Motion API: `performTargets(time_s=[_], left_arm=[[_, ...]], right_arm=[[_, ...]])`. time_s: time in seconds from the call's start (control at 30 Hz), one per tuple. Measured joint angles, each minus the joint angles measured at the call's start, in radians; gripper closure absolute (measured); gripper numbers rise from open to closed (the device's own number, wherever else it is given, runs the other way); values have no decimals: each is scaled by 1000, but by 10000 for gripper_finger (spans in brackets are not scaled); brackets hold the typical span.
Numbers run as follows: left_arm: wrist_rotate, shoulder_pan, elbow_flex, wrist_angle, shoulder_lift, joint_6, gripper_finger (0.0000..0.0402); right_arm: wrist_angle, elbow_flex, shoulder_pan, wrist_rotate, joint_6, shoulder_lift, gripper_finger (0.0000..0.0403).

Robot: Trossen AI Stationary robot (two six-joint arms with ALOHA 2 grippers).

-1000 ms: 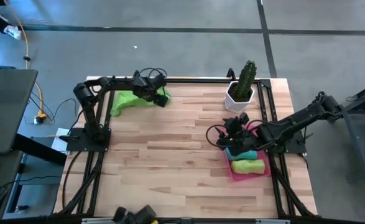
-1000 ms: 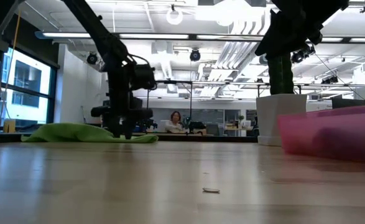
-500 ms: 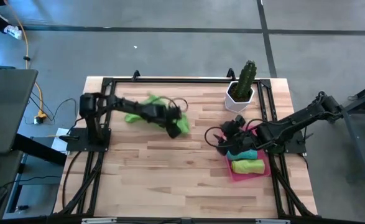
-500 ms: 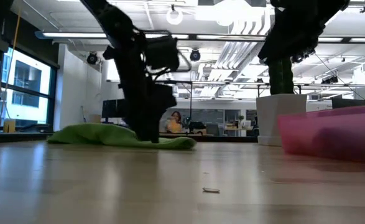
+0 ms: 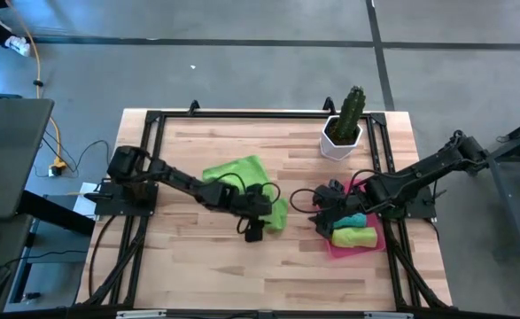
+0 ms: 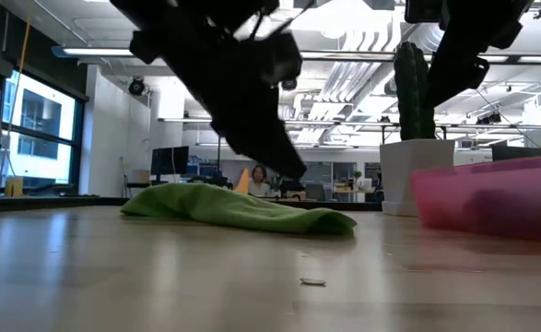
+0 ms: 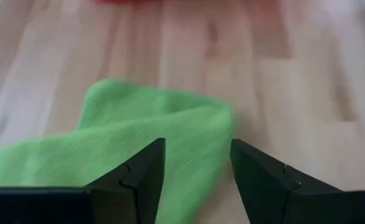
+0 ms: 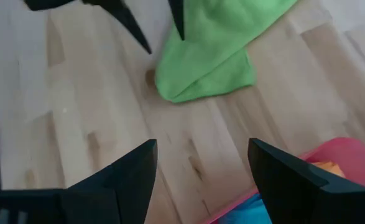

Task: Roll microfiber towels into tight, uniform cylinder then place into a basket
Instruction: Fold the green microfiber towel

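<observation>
A lime green microfiber towel (image 5: 242,182) lies rumpled on the middle of the table. My left gripper (image 5: 258,220) stands open at its near right end, slanting down toward the basket. In the left wrist view the cloth (image 7: 163,124) runs between the two fingers. The pink-red basket (image 5: 373,246) sits at the right edge and holds a teal towel (image 5: 353,220) and a rolled yellow towel (image 5: 353,236). My right gripper (image 8: 201,180) hovers partly open above the basket's left side, holding nothing. My left gripper comes at the green towel's near right end (image 7: 188,143) slanting down from the table's left side. One finger (image 7: 138,177) lies over the cloth, the other (image 7: 263,180) over bare wood beside it. The towel lies on the table. I cannot tell whether the fingertips press the cloth.
A white pot with a green cactus (image 5: 344,133) stands at the far right, just beyond the basket. Bare wood (image 5: 215,266) stretches along the near side. A black frame rail (image 5: 242,113) runs around the table's edges.
My left gripper has swung from the far left corner toward the table's middle and near side, rolling as it went. The green towel has slid along with it and now lies more spread out. My right gripper has turned a little toward the near edge.
</observation>
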Motion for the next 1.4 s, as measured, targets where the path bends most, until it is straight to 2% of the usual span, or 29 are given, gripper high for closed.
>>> performTargets(time_s=[0.2,0.3,0.4,0.5,0.6,0.8,0.97,1.07,1.23,1.4], left_arm=[[-40,-54,0,81,0,-6,229],[-187,-59,2,134,6,-13,229],[-338,-37,3,117,20,-106,229],[-375,-7,2,24,53,-286,229],[-375,21,1,-19,97,-385,229],[-317,57,7,12,164,-434,229],[-276,-7,10,38,187,-465,229],[-254,-71,8,79,190,-424,229],[-218,-159,4,152,192,-266,229],[-107,-202,3,140,190,-128,229]], right_arm=[[0,0,0,-15,0,0,160],[0,0,0,-15,0,0,160],[0,0,0,-15,0,0,160],[0,0,0,-19,0,0,160],[0,0,0,-19,0,0,160],[0,0,0,-19,0,0,160],[0,0,0,-19,0,0,160],[0,0,0,-19,0,0,160],[0,0,0,-19,0,0,160],[13,0,0,-19,0,0,160]])
